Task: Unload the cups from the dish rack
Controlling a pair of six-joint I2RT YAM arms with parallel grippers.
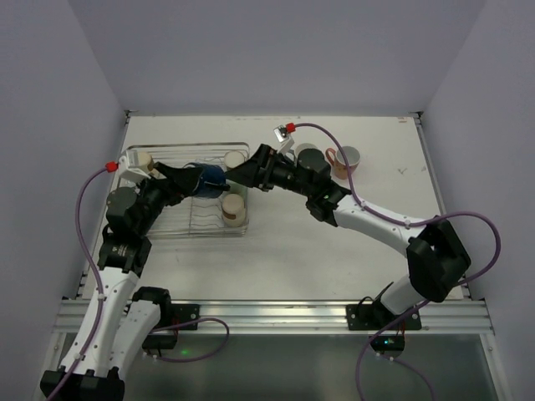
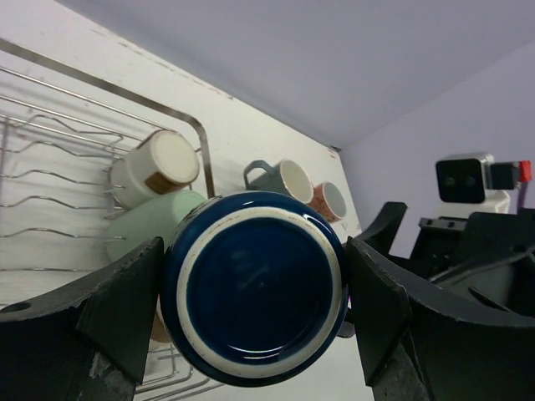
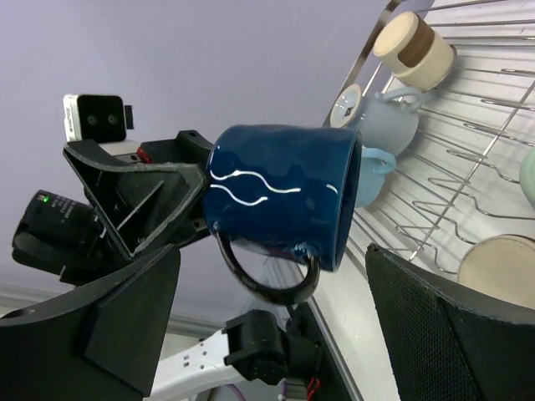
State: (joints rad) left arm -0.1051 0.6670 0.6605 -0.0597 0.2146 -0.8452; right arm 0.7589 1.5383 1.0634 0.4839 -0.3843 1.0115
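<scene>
At the near right corner of the dish rack (image 1: 192, 234), a beige tumbler (image 1: 234, 210) stands waiting. Above the rack's middle, the left gripper (image 1: 185, 177) clamps the navy mug (image 2: 255, 288) across its base end. The mug lies on its side, handle towards the near side and mouth towards the other arm, which looks like a hand-over pose. The right gripper (image 3: 276, 276) is spread wide with the mug just in front of its jaws and touches nothing, apparently lining up to take it. A pale green tumbler (image 2: 150, 221) and a light blue mug (image 3: 389, 125) remain further back in the rack. Beyond its far right corner, the grey-teal mug (image 1: 308, 154) and salmon pink mug (image 1: 345, 159) sit side by side near the far edge of the tabletop (image 1: 334, 242), probably already unloaded.
</scene>
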